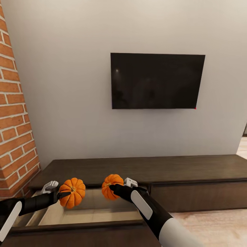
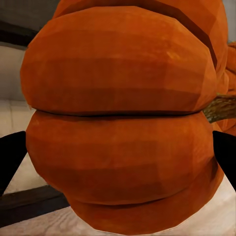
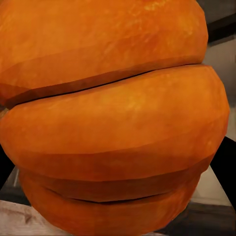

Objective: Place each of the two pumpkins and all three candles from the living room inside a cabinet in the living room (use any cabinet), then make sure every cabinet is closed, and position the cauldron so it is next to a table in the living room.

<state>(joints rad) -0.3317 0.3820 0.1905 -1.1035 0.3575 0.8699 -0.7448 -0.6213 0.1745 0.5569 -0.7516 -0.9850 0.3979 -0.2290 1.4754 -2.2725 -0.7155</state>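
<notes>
**Two pumpkins hanging over the open drawer**

Below the dark TV (image 1: 157, 80), the cabinet (image 1: 192, 168) drawer is standing open. Each claw, left claw (image 1: 59, 195) and right claw (image 1: 115, 188), is squeezing a pumpkin: left pumpkin (image 1: 72, 192), right pumpkin (image 1: 111, 185). Letting go early could bounce them out.

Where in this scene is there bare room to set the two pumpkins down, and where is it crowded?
The pulled-out cabinet drawer shows a bare pale floor, bordered by its dark front edge and the cabinet top. That long top, under the TV, is bare too. It is crowded above the drawer, where the left claw and right claw hold the left pumpkin and right pumpkin side by side.
</notes>
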